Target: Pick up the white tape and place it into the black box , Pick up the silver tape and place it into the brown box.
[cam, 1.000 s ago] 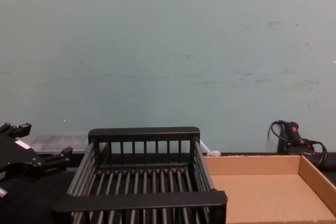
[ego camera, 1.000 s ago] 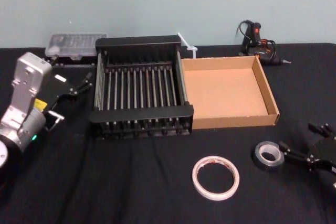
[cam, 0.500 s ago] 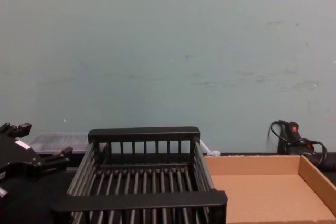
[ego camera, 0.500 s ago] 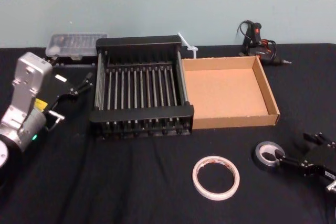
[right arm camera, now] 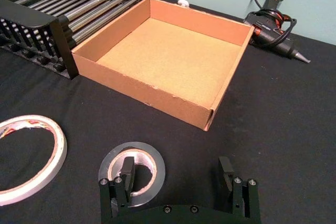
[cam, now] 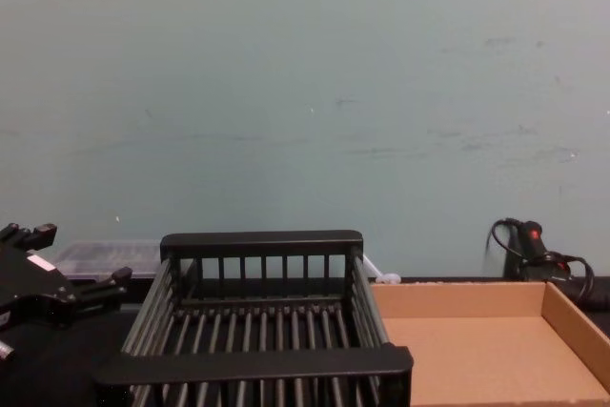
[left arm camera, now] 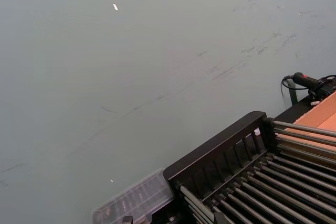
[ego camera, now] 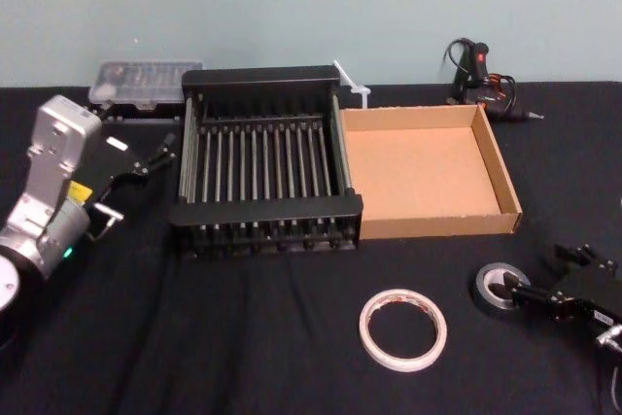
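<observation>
The right jaws, spread, are coming down towards the silver tape [right arm camera: 157, 166]; next likely needs clenching, then lifting into the brown box [right arm camera: 142, 90]. The left jaws are idling, spread, far left.

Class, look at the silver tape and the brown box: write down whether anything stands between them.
Nothing visible does. Bare black tabletop lies between the silver tape and the brown box; only the box's low front wall must be cleared. The right gripper, open, is at the tape.

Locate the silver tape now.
Head view, front right: silver tape lies right of the white tape, near the brown box, one finger of the right gripper above its core.
</observation>
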Controlling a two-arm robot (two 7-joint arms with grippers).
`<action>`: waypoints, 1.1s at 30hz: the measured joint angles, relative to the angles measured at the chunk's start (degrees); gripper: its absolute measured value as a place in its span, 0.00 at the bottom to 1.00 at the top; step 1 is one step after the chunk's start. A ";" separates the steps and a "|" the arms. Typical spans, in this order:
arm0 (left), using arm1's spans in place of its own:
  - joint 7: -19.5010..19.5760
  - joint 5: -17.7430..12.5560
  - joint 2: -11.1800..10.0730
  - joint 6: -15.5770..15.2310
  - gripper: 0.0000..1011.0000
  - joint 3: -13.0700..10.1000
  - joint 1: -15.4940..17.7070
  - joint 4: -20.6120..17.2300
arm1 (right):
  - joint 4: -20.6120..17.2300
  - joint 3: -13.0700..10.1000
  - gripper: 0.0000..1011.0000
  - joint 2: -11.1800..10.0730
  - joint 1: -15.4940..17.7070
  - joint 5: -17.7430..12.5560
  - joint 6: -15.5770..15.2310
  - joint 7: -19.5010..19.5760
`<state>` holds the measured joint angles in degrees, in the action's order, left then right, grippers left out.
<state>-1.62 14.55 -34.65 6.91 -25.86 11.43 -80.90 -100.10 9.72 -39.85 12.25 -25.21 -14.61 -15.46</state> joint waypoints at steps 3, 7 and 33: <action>0.00 0.00 0.00 0.00 0.99 0.00 0.00 0.00 | 0.22 0.02 0.99 0.33 -0.28 0.13 -0.37 -0.34; 0.00 0.00 0.00 0.00 0.99 0.00 0.00 0.00 | 0.56 0.06 0.99 0.89 -0.71 0.50 -1.00 -0.87; 0.00 0.00 0.00 0.00 0.99 0.00 0.00 0.00 | 2.98 -0.03 0.99 3.98 -3.17 2.44 -3.90 -3.01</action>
<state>-1.62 14.55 -34.65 6.91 -25.86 11.43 -80.90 -97.12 9.69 -35.87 9.08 -22.77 -18.51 -18.46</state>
